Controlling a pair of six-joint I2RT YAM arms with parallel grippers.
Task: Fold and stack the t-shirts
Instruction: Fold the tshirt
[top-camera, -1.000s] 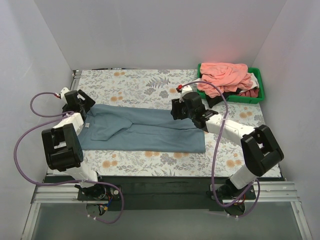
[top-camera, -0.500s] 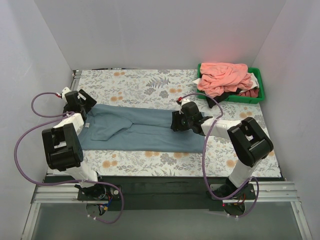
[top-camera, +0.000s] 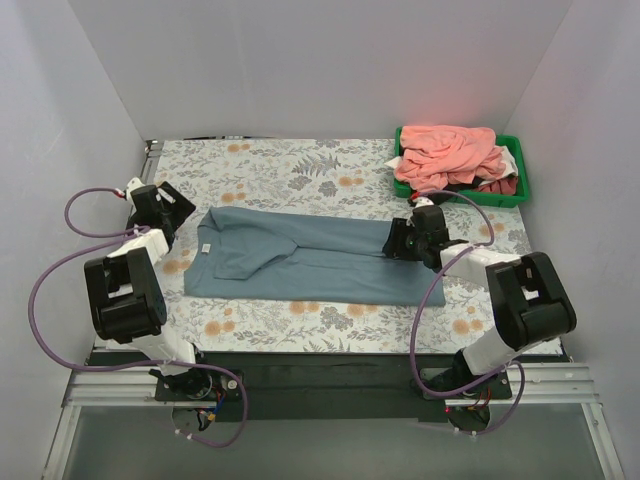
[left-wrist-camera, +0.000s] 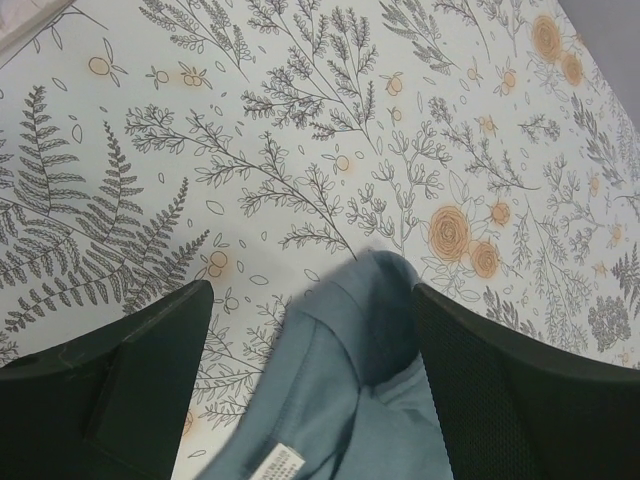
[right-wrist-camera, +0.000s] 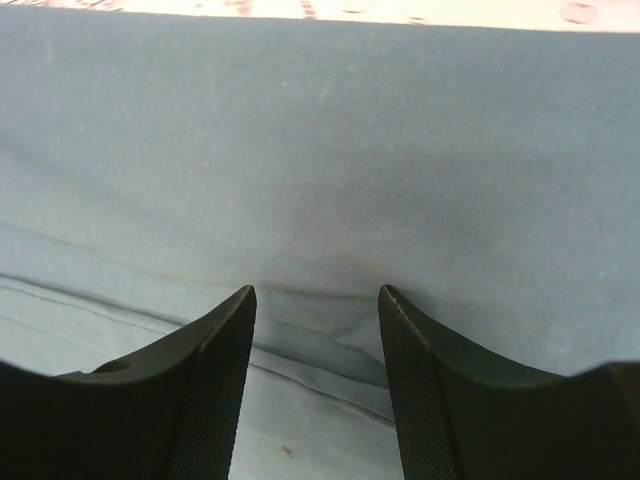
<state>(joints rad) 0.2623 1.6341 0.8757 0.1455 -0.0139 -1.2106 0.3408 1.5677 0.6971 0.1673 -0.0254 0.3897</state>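
A large dusty grey-blue t-shirt (top-camera: 320, 255) lies flat on the table, folded lengthwise, with its collar end to the left. My left gripper (top-camera: 175, 215) is open just left of the collar. In the left wrist view the collar and label (left-wrist-camera: 340, 380) lie between the spread fingers (left-wrist-camera: 100, 380) of the left gripper (left-wrist-camera: 310, 290). My right gripper (top-camera: 393, 240) is low at the shirt's right end. In the right wrist view the right gripper (right-wrist-camera: 316, 292) has its jaws apart over a small ruck of the blue cloth (right-wrist-camera: 320, 150). Salmon-pink shirts (top-camera: 450, 150) are piled at the back right.
A green bin (top-camera: 523, 180) at the back right holds the pink pile with white, dark red and black pieces. The grey floral table cover (top-camera: 290, 165) spans the table. White walls close in the left, back and right sides.
The right gripper moved right and down. The whole blue shirt slid right with it. The collar now lies farther from the left arm.
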